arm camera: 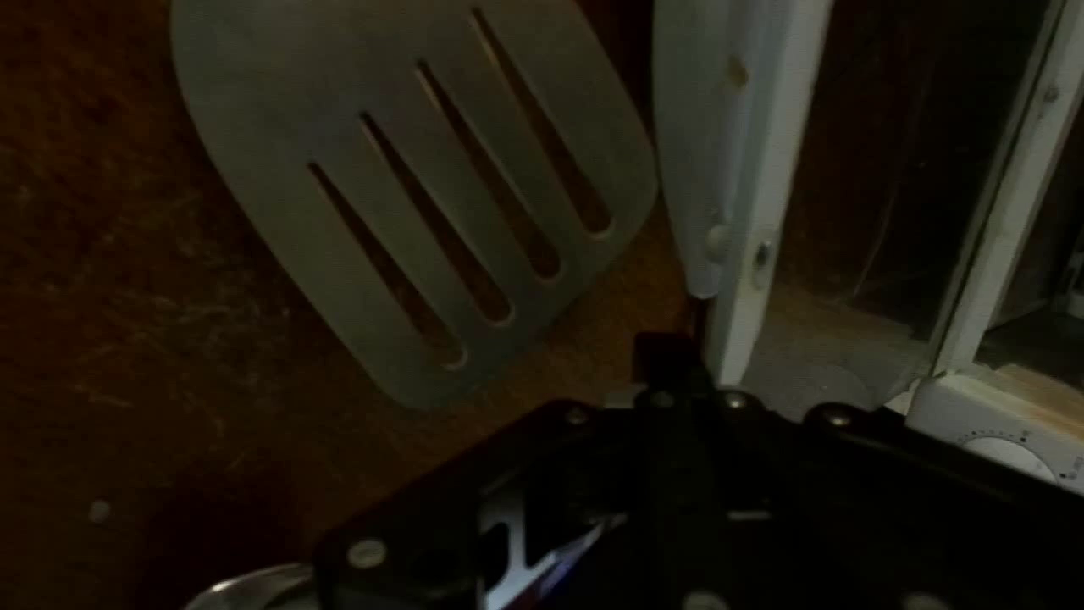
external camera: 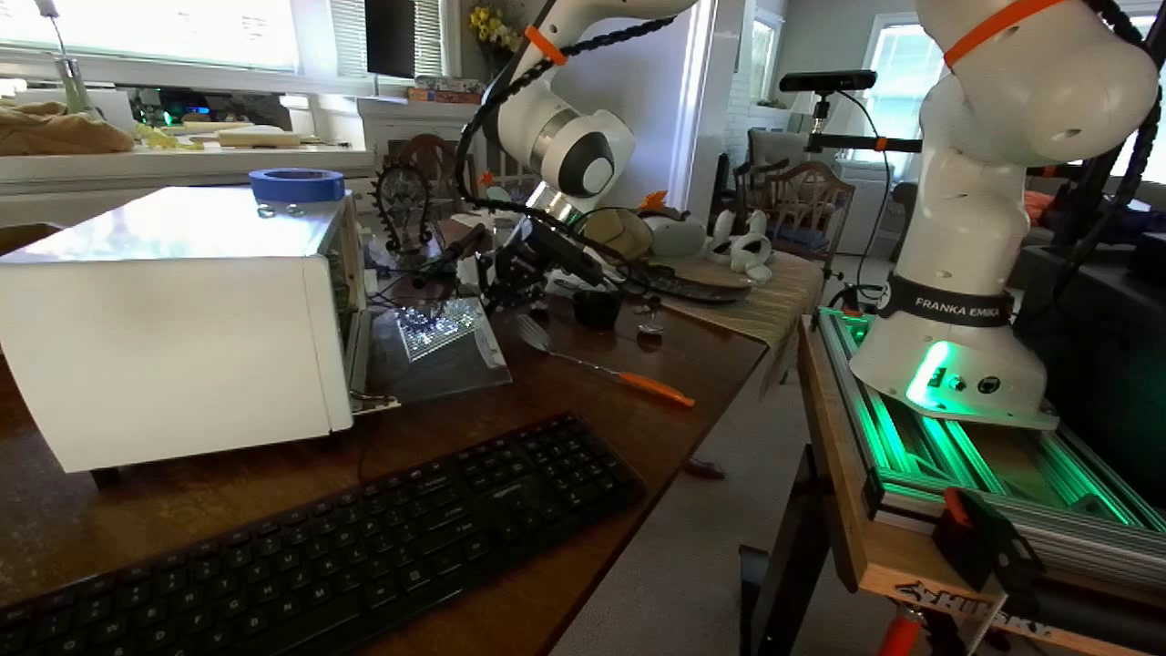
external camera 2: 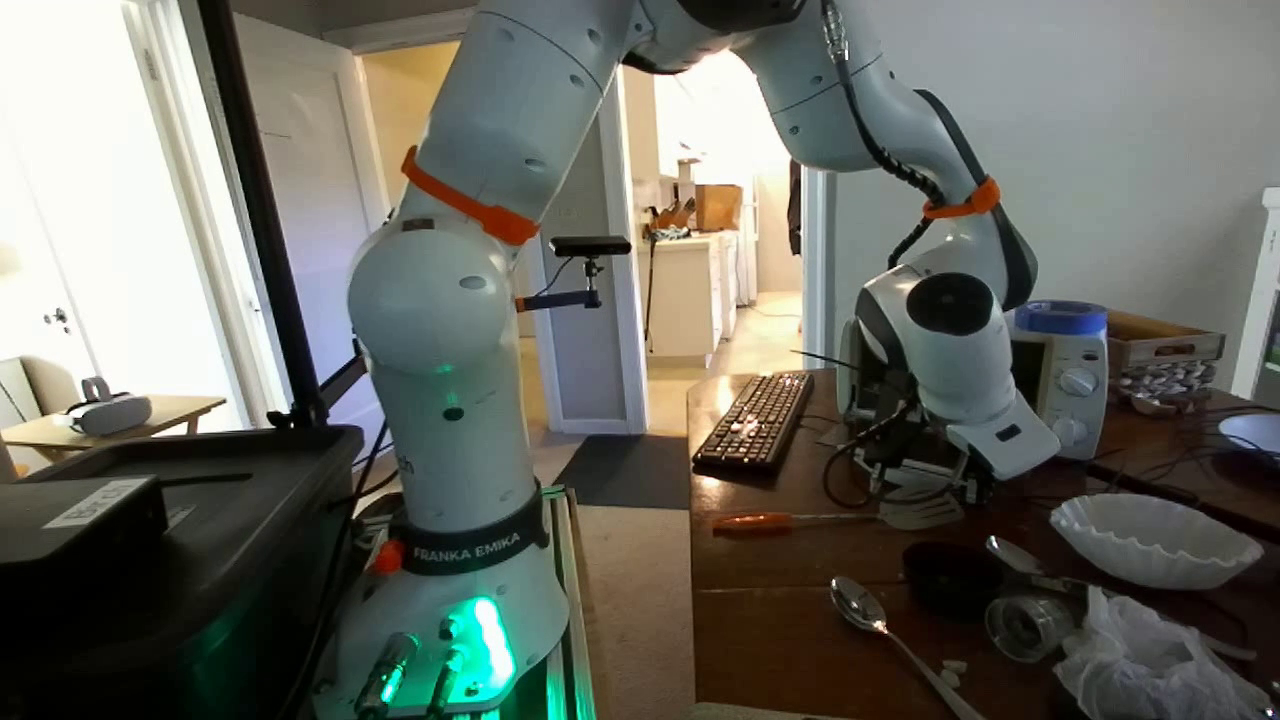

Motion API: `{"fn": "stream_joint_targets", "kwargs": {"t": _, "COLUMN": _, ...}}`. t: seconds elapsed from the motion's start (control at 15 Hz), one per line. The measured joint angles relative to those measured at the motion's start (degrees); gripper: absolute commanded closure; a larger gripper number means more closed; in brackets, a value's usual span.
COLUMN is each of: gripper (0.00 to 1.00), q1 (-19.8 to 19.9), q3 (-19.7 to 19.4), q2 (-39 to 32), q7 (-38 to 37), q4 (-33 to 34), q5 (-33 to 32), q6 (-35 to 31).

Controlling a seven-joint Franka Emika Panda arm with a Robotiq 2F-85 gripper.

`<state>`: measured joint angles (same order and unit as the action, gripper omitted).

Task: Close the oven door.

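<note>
The gripper (arm camera: 688,373) hangs low over the table (external camera 2: 760,650), its two fingers brought together, though that part of the wrist view is dark; nearest it is the oven door (arm camera: 906,178), its pale frame running right up to the fingertips, and whether they touch I cannot tell; the door is open, lowered out from the oven, its glass spreading to the right of the gripper in the wrist view; on the opposite side of the fingertips, near them, lies a slotted spatula (arm camera: 412,243), its orange handle pointing away from the gripper; the oven (external camera: 173,346) itself stands past the door from the gripper, with a blue tape roll (external camera: 296,187) on its top; in an exterior view a black cup (external camera 2: 950,580) sits nearer the viewer than the gripper, and farther out that way are a spoon (external camera 2: 860,606), a glass jar (external camera 2: 1030,628) and a plastic bag (external camera 2: 1155,650); a white bowl (external camera 2: 1155,542) stands to the right of the gripper there; the keyboard (external camera: 337,547) lies well apart from the gripper, as does the robot's base (external camera: 952,355), off the table.
</note>
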<state>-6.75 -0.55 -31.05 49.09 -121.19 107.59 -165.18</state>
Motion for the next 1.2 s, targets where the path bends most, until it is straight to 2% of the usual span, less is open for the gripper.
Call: {"fn": "stream_joint_targets", "kwargs": {"t": 1.2, "gripper": 1.00, "q1": -1.92, "q3": 1.00, "q2": 13.23, "q7": 11.01, "q4": -0.17, "q5": 5.08, "q6": -0.02}}
